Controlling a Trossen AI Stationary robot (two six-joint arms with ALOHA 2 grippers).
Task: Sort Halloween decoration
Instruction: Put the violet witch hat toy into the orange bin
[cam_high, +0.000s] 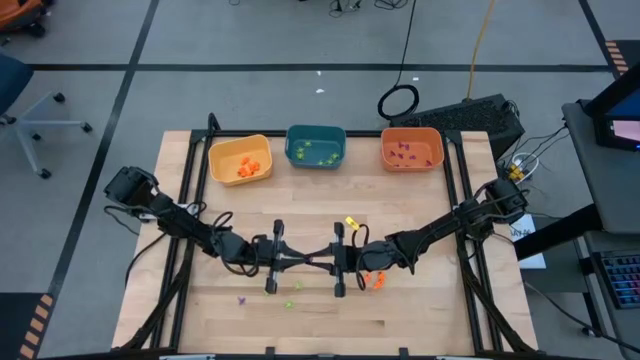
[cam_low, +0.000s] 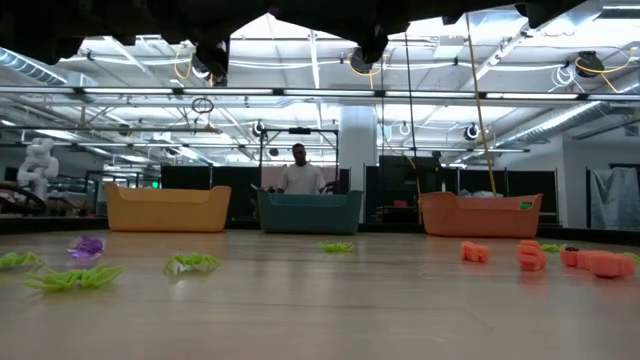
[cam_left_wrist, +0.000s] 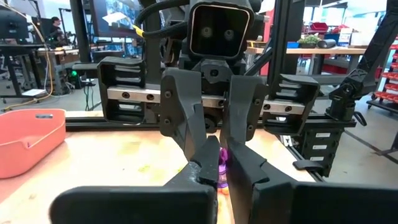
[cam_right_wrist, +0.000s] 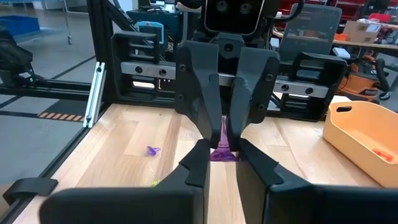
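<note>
- The left gripper (cam_high: 308, 262) and right gripper (cam_high: 326, 262) meet tip to tip near the middle of the table (cam_high: 420, 310) in the view from above. Both arms are held well up and bent inward from the table's outer corners, with the wrists level and facing each other. What sits between the tips cannot be made out from here.
- In the same view, a yellow bin (cam_high: 240, 142), a teal bin (cam_high: 315, 130) and an orange bin (cam_high: 411, 132) stand in a row along the far edge. Each holds small pieces. Loose pieces lie around the grippers: orange trinkets (cam_high: 375, 280) just beside the right gripper, a lone purple piece (cam_high: 240, 298) and a green piece (cam_high: 290, 303) nearer the front edge.
- At table height, green trinkets (cam_low: 72, 279) and a purple one lie to one side and orange ones to the other. The three bins are lined up behind. A person (cam_low: 300, 175) stands beyond the teal bin.
- From the left wrist, the left gripper's fingers are pressed narrow on a purple trinket (cam_left_wrist: 222, 163). The right gripper's fingers slope down and close in on that same piece from the opposite side.
- From the right wrist, the purple trinket is pinched between both pairs of fingertips, well above the wood. The right gripper's fingers are drawn in narrow around it.
</note>
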